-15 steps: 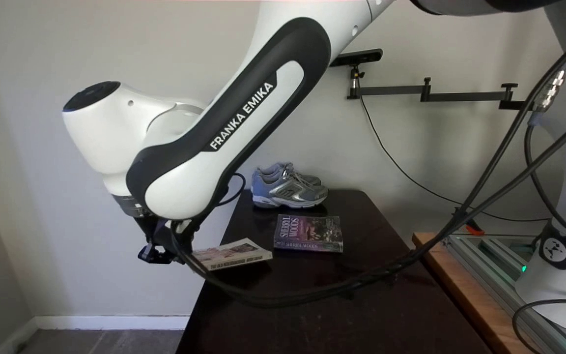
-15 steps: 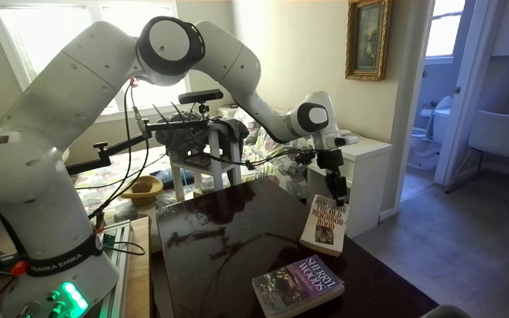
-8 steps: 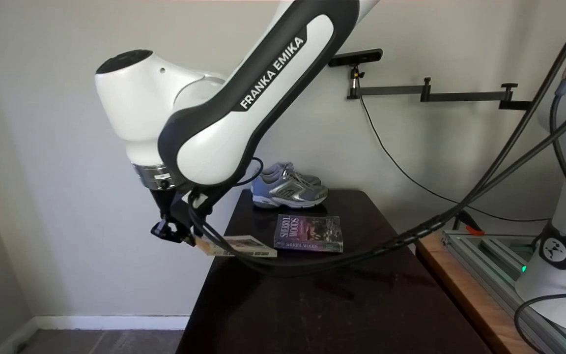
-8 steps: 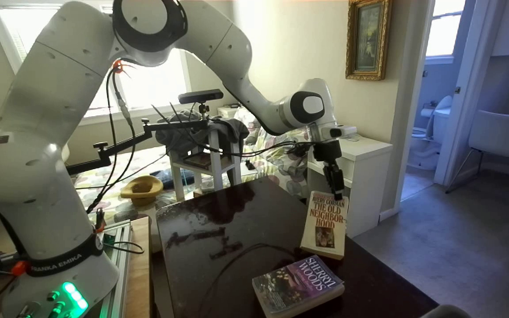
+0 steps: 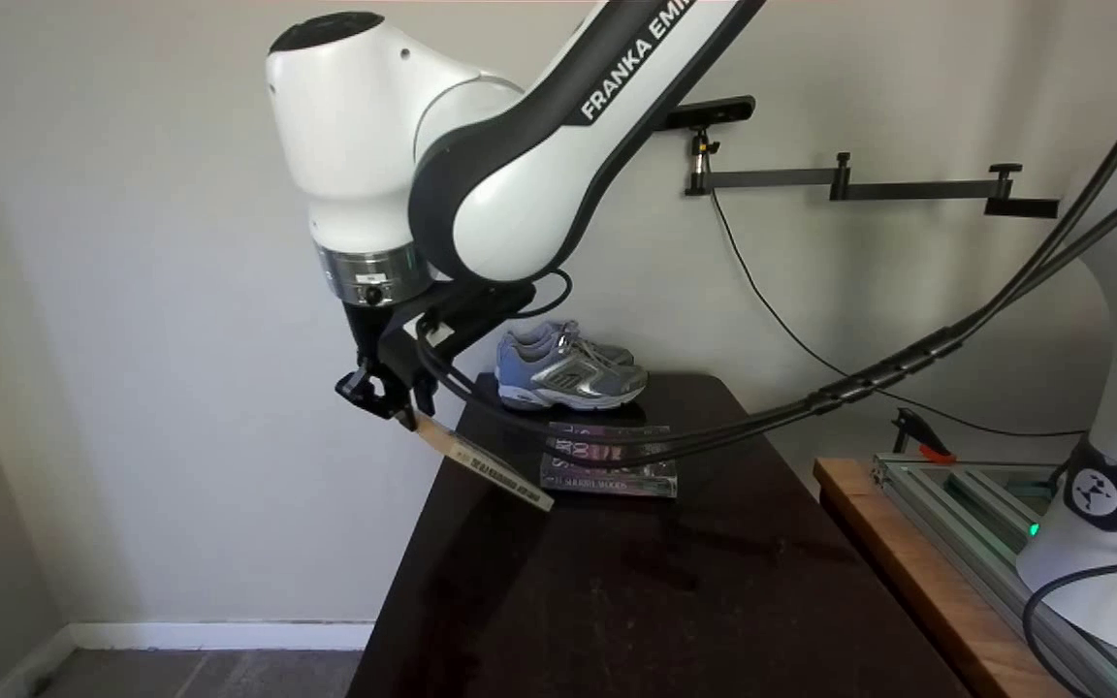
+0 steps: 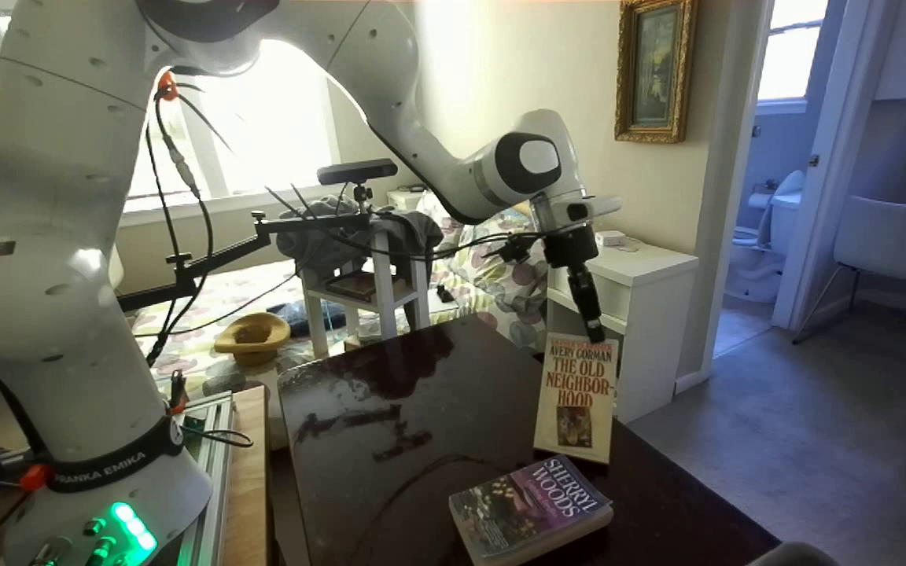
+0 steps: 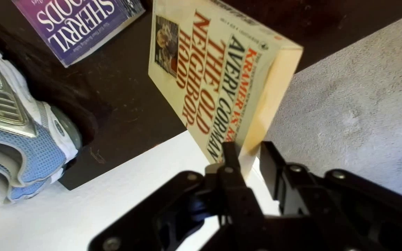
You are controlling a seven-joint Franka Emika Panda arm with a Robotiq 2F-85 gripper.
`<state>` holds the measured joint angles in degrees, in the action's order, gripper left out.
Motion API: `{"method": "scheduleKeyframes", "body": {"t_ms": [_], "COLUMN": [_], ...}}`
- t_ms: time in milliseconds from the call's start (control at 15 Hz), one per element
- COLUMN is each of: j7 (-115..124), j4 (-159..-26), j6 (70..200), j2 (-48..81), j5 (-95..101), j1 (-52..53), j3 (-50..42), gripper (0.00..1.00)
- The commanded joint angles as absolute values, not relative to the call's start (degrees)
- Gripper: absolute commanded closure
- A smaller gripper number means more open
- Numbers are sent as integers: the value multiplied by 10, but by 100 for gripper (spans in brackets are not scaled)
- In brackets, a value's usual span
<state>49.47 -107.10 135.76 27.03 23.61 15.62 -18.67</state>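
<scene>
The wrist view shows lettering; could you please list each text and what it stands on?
"THE OLD NEIGHBOR-HOOD": cream book
"AVERY CORMAN": same book
"KRAMER VS": same book, continuing behind the tool
"SHERRYL": purple book
"OODS": same book, start cut off
Other print, heel badge on shoe: too small or blurred

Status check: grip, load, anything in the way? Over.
Black two-fingered gripper shut on the upper end of a cream, red-lettered paperback. Low end tilted down over the dark, glossy table, contact unclear. Possible snag: thick purple paperback close by.

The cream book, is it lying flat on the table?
No, the cream book slants, with its higher end pinched in the gripper.
</scene>
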Motion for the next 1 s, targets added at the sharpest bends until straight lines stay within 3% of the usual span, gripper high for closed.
{"method": "scheduleKeyframes", "body": {"t_ms": [0, 400, 467, 600, 933], "j7": [563, 644, 647, 640, 614], "j4": [-1153, -1223, -1227, -1226, -1196], "j6": [1382, 1402, 1415, 1447, 1534], "j2": [195, 139, 142, 159, 219], "j5": [291, 347, 344, 334, 327], "j1": [151, 123, 114, 96, 79], "j3": [-179, -157, -150, -136, -127], "gripper": [94, 93, 52, 55, 22]}}
